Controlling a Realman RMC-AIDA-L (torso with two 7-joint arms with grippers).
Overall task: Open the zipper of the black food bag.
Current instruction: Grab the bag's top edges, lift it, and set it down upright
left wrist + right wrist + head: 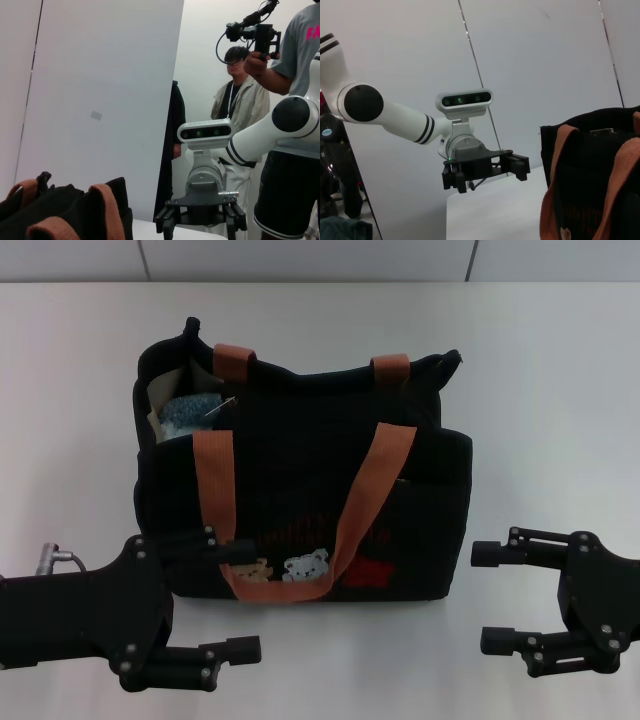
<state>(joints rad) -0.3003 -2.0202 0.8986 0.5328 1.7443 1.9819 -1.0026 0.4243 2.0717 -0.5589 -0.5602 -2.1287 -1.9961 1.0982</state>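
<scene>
Between my wide-open left gripper (225, 595) and wide-open right gripper (492, 597): boxy black fabric food bag (300, 480), soft, yielding; thin zipper track (330, 380) needs bracing, I judge.

Seen from the head camera, high and tilted down over the white table (560, 370), with the black food bag (300, 490) mid-frame and the table's far edge at top. Viewed low from the left wrist, across the bag's handles (107, 210) toward the right gripper (200, 217) and bystanders (240, 100) beyond. Viewed low from the right wrist, past the bag toward the left gripper (487, 172). Bag shared by all three views.
</scene>
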